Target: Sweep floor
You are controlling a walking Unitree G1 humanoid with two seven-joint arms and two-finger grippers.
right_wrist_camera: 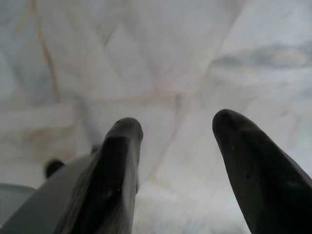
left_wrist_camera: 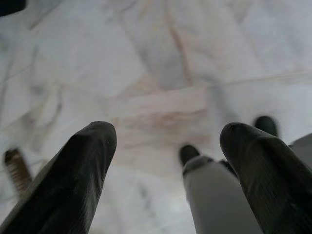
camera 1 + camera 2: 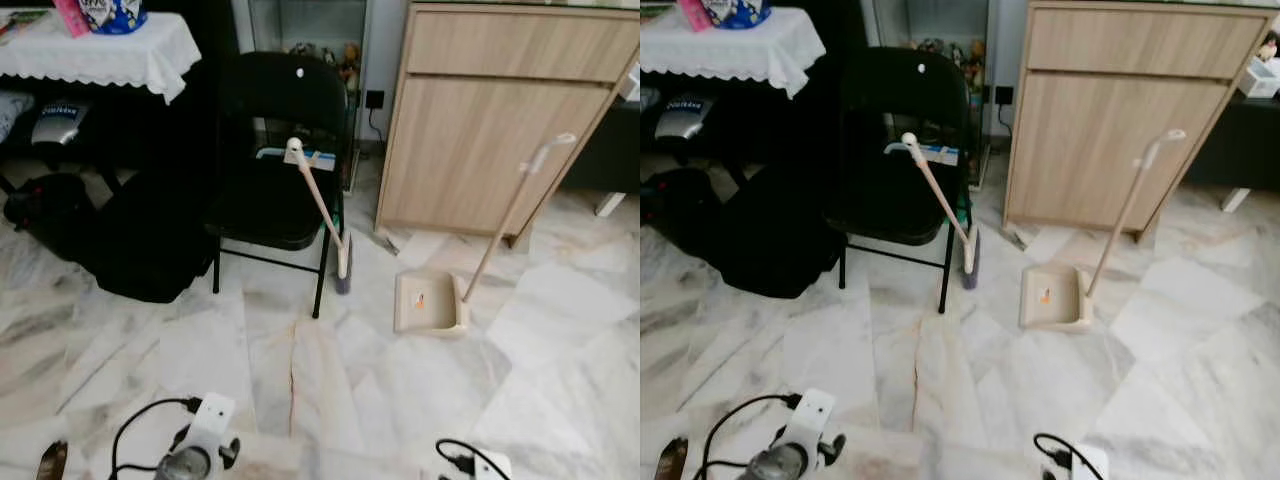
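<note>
A beige broom (image 3: pixel 322 205) leans its handle against the seat of a black folding chair (image 3: pixel 275 150), with its bristles on the marble floor. A beige dustpan (image 3: pixel 431 303) lies on the floor to the right, and its long handle (image 3: pixel 510 208) stands upright in front of a wooden cabinet (image 3: pixel 495 120). Both arms hang low at the bottom edge of the eye views. My left gripper (image 2: pixel 165 151) is open over bare marble. My right gripper (image 1: pixel 178 141) is also open above the floor, with nothing between its fingers.
A black bag (image 3: pixel 130 240) lies on the floor left of the chair, below a table with a white lace cloth (image 3: pixel 100 50). A power socket with a plugged cable (image 3: pixel 374 100) sits on the wall between chair and cabinet. Open marble floor (image 3: pixel 330 380) stretches in front.
</note>
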